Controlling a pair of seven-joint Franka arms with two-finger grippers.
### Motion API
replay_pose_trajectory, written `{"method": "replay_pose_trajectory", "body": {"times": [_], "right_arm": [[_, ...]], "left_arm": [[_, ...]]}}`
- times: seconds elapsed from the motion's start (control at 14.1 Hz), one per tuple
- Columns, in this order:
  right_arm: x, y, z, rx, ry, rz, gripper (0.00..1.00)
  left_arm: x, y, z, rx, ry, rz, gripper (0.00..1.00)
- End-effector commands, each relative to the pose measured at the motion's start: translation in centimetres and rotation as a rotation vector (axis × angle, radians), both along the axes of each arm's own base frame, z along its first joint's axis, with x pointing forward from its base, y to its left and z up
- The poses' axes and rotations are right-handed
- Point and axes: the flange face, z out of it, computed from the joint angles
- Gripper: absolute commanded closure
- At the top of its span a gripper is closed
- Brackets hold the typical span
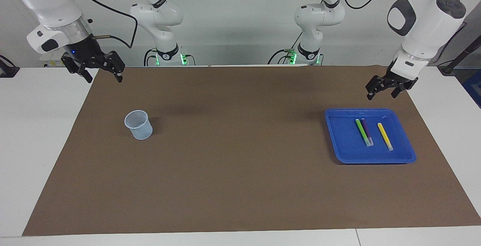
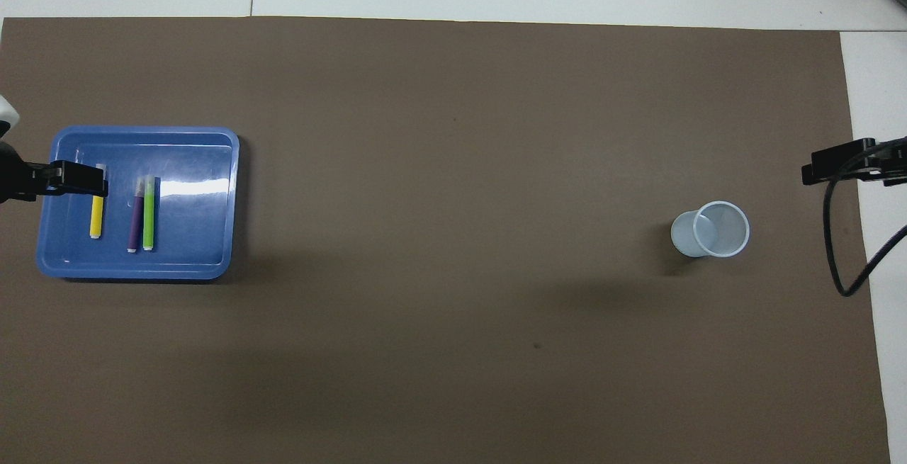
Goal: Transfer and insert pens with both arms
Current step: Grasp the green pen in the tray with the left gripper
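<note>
Three pens lie side by side in a blue tray (image 1: 340, 144) toward the left arm's end of the table: lime green (image 1: 362, 130), purple (image 1: 366, 129) touching it, and yellow (image 1: 384, 136) apart from them. In the overhead view they show as yellow (image 2: 96, 212), purple (image 2: 134, 223) and green (image 2: 149, 216) in the tray (image 2: 202, 237). My left gripper (image 1: 382, 92) is open and empty, raised over the tray's left side. My right gripper (image 1: 102, 76) is open and empty, raised over the mat at the right arm's end (image 2: 808, 172).
A pale blue mesh cup (image 1: 139, 125) stands upright on the brown mat (image 1: 240, 163) toward the right arm's end, also seen in the overhead view (image 2: 712, 230). Two smaller white arms with green lights (image 1: 169, 56) stand at the table's robot edge. White table surrounds the mat.
</note>
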Motion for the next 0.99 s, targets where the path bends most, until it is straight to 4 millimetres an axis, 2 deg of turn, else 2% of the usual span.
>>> {"method": "replay_pose_trajectory", "body": {"times": [0.0,0.14,0.28,0.43,0.64,0.92], "right_arm": [[-0.2,0.1,0.2,0.000,-0.019,0.010,0.00],[-0.2,0.1,0.2,-0.001,-0.020,0.010,0.00],[-0.2,0.1,0.2,-0.001,-0.020,0.010,0.00],[-0.3,-0.1,0.2,-0.001,-0.019,0.008,0.00],[-0.2,0.1,0.1,0.000,-0.019,0.011,0.00],[-0.5,0.6,0.0,0.000,-0.004,0.031,0.00]], "left_arm": [[1.4,0.7,-4.1,0.001,0.002,-0.022,0.00],[1.2,0.2,-8.0,0.003,-0.003,-0.030,0.00],[0.2,0.3,-11.8,0.004,-0.017,-0.028,0.00],[0.6,0.5,-15.2,0.004,0.012,-0.026,0.00],[1.2,0.2,-17.8,0.006,0.018,-0.030,0.00],[1.8,0.3,-20.1,0.009,0.012,-0.027,0.00]]}}
